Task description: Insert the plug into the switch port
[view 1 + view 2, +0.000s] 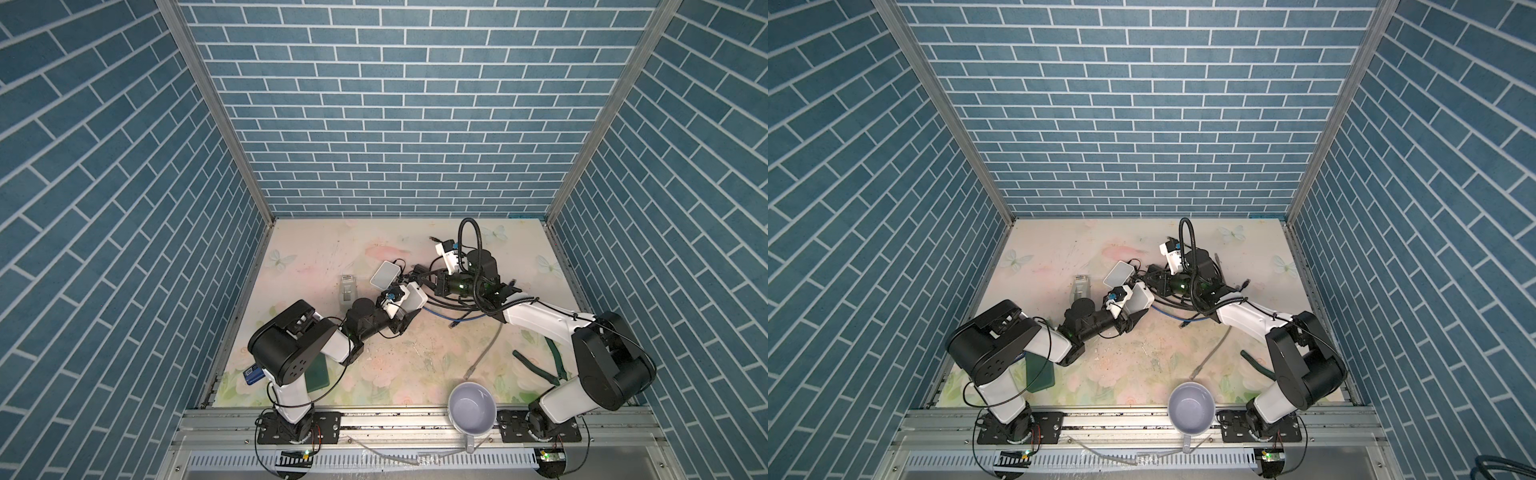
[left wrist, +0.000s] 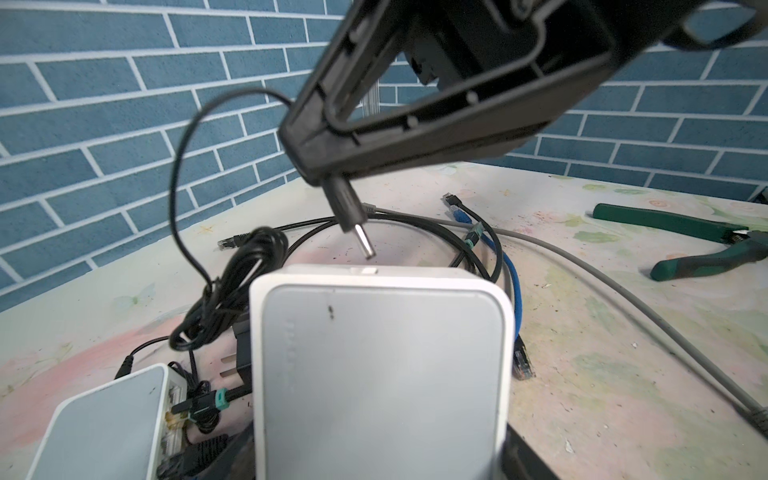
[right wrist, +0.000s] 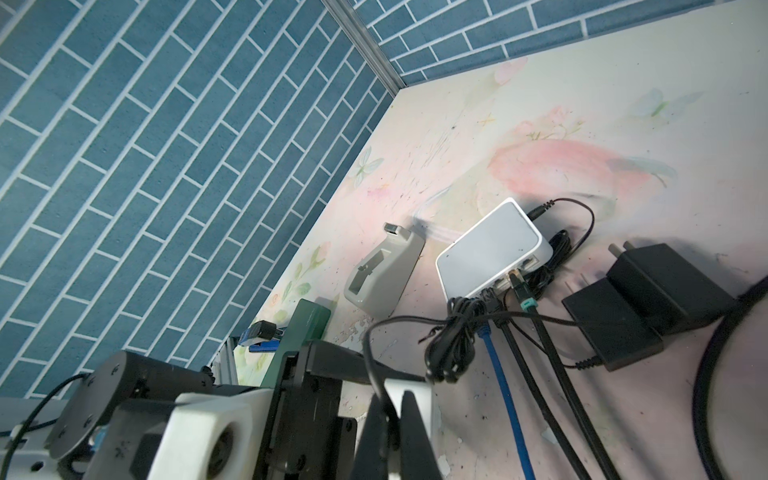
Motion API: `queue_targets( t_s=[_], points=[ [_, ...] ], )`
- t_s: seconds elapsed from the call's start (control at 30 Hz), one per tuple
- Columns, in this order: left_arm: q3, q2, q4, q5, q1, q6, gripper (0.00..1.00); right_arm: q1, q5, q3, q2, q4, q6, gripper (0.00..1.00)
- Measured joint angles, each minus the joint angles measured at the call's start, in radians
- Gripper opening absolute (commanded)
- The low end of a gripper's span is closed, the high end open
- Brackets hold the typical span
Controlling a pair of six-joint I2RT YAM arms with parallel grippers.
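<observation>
Item: plug (image 2: 351,216), black barrel type, metal tip down, poised just above the upper edge of the switch (image 2: 382,357), not yet entered.
Held by: right gripper (image 2: 318,168), pinched tight on the plug's body; we judge this steers the tip.
Support: left gripper (image 1: 409,309), spread wide and clamping the switch upright, presenting that edge.
Nearby: second switch (image 2: 108,419), already cabled.

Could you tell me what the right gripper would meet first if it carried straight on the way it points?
Likely the upright white switch: the plug held in the right gripper aims at its top edge, tip just short of it, though depth is unclear.
</observation>
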Motion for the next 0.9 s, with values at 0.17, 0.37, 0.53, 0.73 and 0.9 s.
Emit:
queue_targets(
  t_s=[0.17, 0.37, 0.53, 0.73, 0.9],
  points=[
    [0.0, 0.0, -0.002, 0.003, 0.0, -0.014, 0.45, 0.0, 0.007, -0.011, 0.0, 0.009, 0.0, 0.0],
    [0.0, 0.0, 0.014, 0.012, 0.0, -0.045, 0.45, 0.005, 0.021, -0.01, 0.001, 0.016, 0.0, 0.0],
    [0.0, 0.0, 0.015, 0.018, 0.0, -0.09, 0.45, 0.016, 0.045, -0.01, 0.001, 0.018, -0.005, 0.0],
    [0.0, 0.002, 0.019, 0.014, 0.0, -0.132, 0.44, 0.038, 0.095, -0.01, -0.002, 0.019, -0.034, 0.0],
    [0.006, -0.006, 0.018, 0.012, 0.0, -0.142, 0.44, 0.05, 0.137, -0.03, -0.032, 0.027, -0.053, 0.0]
  ],
)
